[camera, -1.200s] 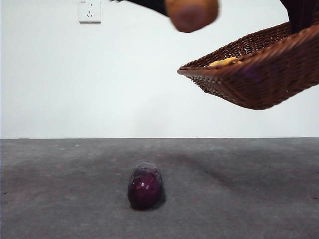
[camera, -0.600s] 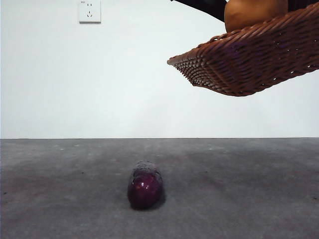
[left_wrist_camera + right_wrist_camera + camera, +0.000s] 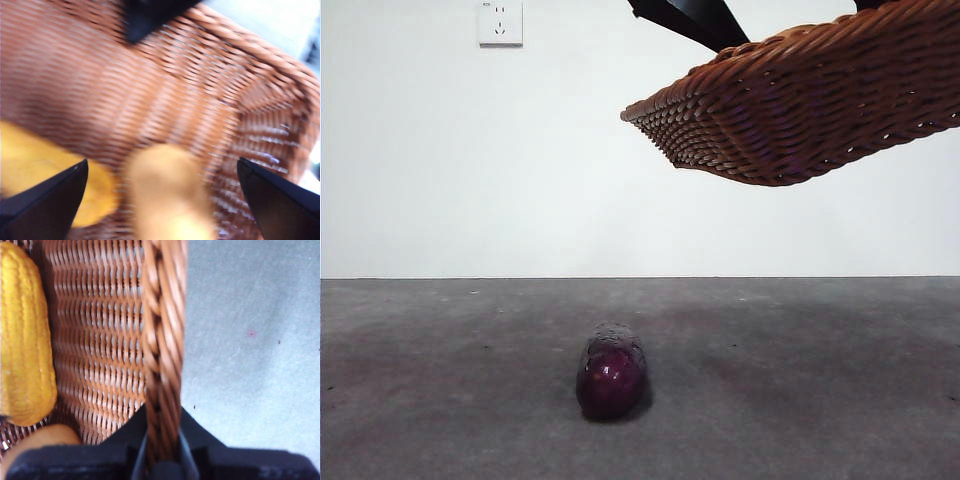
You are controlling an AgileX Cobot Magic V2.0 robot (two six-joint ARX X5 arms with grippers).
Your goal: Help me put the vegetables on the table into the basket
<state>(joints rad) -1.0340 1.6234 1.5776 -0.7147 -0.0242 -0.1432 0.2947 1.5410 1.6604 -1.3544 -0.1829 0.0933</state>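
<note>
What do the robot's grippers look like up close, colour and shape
Both are plain matte black. The left gripper has two wedge-shaped jaws tapering to pointed tips. The right gripper shows a blocky black body with angled shoulders. No cables or markings show.

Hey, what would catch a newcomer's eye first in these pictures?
The wicker basket hangs tilted in mid-air, the right gripper shut on its braided rim. A lone purple eggplant lies on the grey table below. Inside the basket, corn and potato sit under the open left gripper.
</note>
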